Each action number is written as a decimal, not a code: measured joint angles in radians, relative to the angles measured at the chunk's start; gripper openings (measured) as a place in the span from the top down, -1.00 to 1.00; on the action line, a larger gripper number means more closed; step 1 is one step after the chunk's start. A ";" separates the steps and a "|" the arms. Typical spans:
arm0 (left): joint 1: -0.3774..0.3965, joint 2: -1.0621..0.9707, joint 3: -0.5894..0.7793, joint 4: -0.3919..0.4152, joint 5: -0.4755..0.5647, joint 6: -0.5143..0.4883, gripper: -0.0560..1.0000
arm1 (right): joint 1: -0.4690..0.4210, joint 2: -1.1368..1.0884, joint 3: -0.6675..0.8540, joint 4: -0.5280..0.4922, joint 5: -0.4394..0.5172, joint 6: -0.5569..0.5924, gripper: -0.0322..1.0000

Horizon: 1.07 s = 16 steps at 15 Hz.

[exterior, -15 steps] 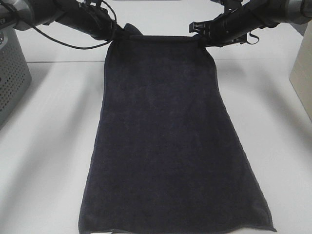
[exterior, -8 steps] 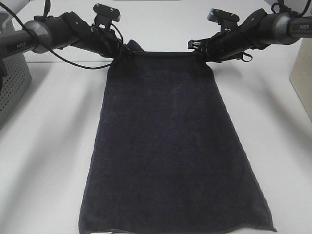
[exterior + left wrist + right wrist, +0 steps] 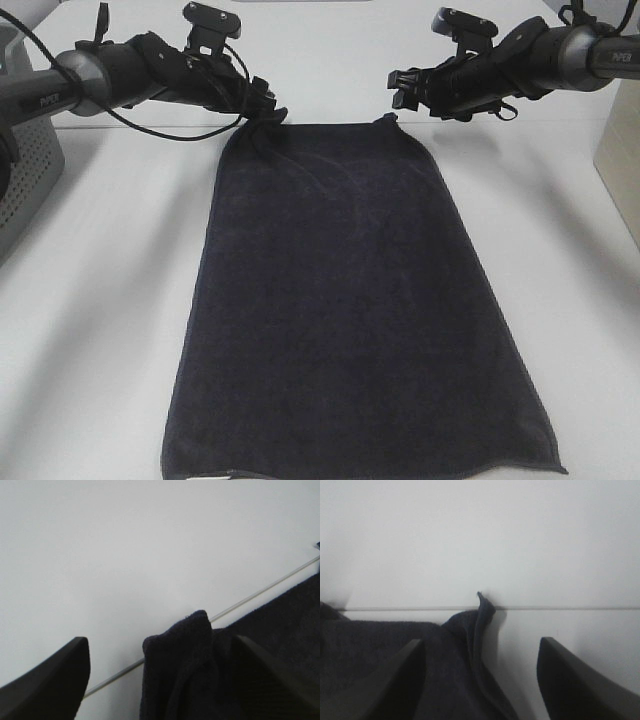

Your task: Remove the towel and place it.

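Left gripper (image 3: 268, 100): jaws stand apart, nothing clamped; in the left wrist view a bunched corner of the towel (image 3: 182, 675) stands up between the fingers (image 3: 47, 682). Right gripper (image 3: 405, 88): jaws likewise apart, holding nothing; the right wrist view shows the other far corner peaked upward between its fingers (image 3: 392, 685), touching neither.

The dark terry towel (image 3: 350, 300) lies spread flat along the white table (image 3: 100, 300), its far edge just below both grippers, its near edge at the frame bottom. A grey perforated basket (image 3: 25, 150) sits at the left edge, well apart from the cloth.

Risks, as judged: the raised corners could snag on a finger as the arms withdraw, dragging the far edge and spoiling the flat lay. The left corner looks more crumpled and is the likelier catch.
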 joint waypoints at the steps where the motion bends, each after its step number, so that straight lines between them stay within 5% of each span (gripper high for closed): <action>1: 0.000 0.000 0.000 0.000 -0.020 -0.013 -0.49 | 0.000 0.002 -0.019 0.002 -0.010 0.000 -0.26; 12: 0.001 0.074 0.000 0.000 -0.112 -0.075 -0.43 | 0.000 0.213 -0.281 0.034 0.010 -0.013 -0.21; 16: 0.001 0.076 0.000 0.000 -0.146 -0.075 -0.40 | 0.014 0.262 -0.348 0.135 0.042 -0.170 -0.20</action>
